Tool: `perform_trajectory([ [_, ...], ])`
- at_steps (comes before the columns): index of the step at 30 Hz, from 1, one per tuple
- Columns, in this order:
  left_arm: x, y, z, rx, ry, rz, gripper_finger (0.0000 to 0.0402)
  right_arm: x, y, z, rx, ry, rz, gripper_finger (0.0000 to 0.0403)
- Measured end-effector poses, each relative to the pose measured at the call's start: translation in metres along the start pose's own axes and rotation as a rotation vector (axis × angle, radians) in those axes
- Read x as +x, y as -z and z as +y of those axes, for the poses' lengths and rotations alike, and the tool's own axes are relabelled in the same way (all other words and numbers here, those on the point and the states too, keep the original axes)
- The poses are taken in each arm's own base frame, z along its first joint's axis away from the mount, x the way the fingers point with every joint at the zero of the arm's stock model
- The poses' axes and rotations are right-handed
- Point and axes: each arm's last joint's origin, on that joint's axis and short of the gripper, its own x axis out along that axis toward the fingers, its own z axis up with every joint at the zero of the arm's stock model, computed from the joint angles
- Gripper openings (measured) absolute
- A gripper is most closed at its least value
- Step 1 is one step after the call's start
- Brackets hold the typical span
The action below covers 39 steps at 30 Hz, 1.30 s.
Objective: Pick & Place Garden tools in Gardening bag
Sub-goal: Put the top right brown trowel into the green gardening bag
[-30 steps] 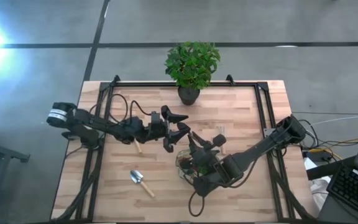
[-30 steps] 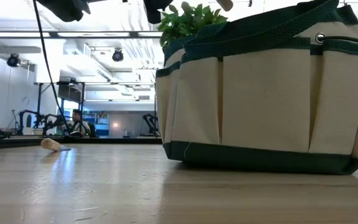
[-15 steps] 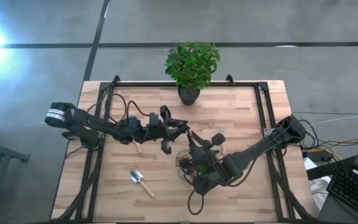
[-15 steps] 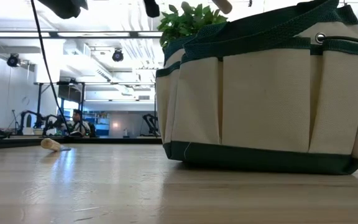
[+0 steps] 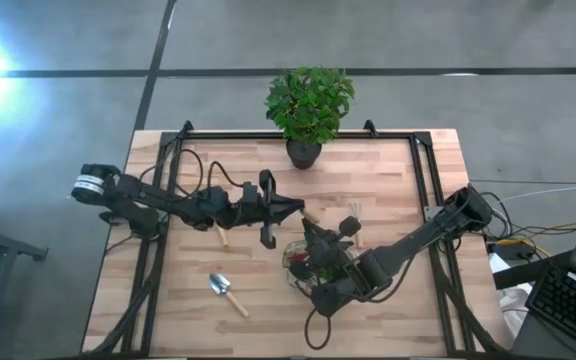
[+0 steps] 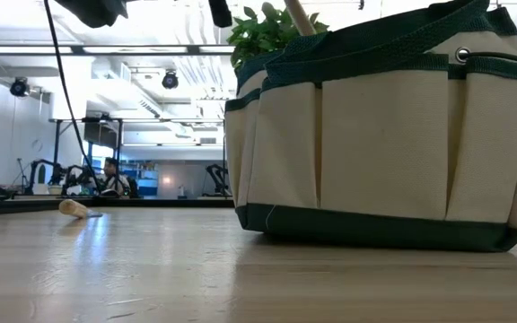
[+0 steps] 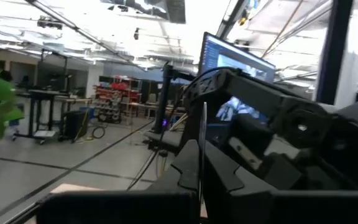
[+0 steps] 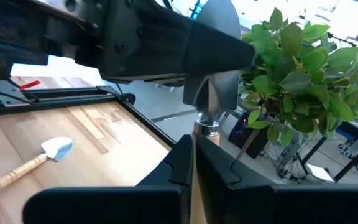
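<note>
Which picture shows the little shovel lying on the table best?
The right wrist view shows the trowel best: its silver blade and light wooden handle both stand out on the table. The high view shows the whole trowel too, but small. The low view shows only a handle end at the far left, and the left wrist view does not show it.

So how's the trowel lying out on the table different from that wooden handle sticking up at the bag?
The trowel lies flat on the table, well clear of the gardening bag; the handle stands tilted above the bag's rim. The trowel shows whole, silver blade included; the handle's head shows between the grippers. Both are light wood.
</note>
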Motion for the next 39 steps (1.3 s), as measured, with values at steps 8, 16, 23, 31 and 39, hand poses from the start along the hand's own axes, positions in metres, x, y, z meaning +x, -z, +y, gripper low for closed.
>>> perform_trajectory([
  [8, 0.0, 0.0, 0.0, 0.011, 0.004, 0.002, 0.0002, -0.003, 0.0, 0.0, -0.039, -0.008, -0.003, 0.0006],
  [16, 0.0, 0.001, -0.001, 0.026, 0.019, 0.018, 0.0001, -0.041, -0.016, -0.016, 0.001, -0.097, -0.042, 0.0007],
  [23, 0.0, 0.002, -0.003, 0.022, 0.103, 0.033, 0.0001, -0.075, -0.027, -0.038, 0.104, -0.303, -0.004, 0.0008],
  [31, -0.002, 0.008, -0.009, 0.02, 0.312, 0.104, 0.0001, -0.089, 0.003, -0.069, 0.193, -0.311, 0.148, 0.0008],
  [39, -0.01, 0.007, -0.012, 0.017, 0.481, 0.237, 0.0001, -0.098, 0.041, -0.086, 0.32, -0.24, 0.222, 0.0008],
])
